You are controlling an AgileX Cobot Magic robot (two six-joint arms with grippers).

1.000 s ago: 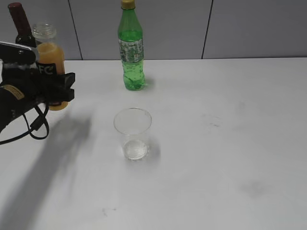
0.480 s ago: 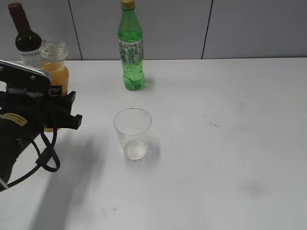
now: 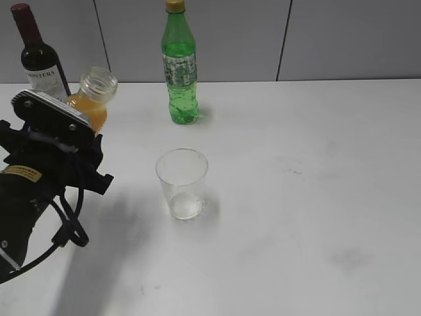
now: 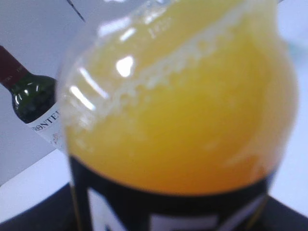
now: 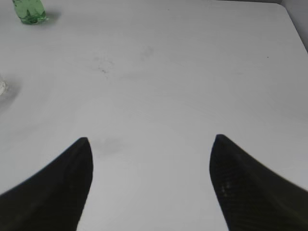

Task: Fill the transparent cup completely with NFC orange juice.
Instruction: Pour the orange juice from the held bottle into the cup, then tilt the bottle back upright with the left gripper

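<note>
Juice bottle (image 3: 92, 102) is held tilted, uncapped, by left fingers (image 3: 79, 141); empty cup (image 3: 182, 182) stands right of them across bare worktop (image 3: 296, 197). Right fingers (image 5: 150, 144) are spread wide, holding nothing.

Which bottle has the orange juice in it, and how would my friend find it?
Start at the white table and look to its far left side, where a dark wine bottle stands by the wall. Just right of it, a black robot arm holds up a small clear juice bottle, tilted toward the empty cup. It is the only bottle with its cap off and thick orange liquid inside.
</note>
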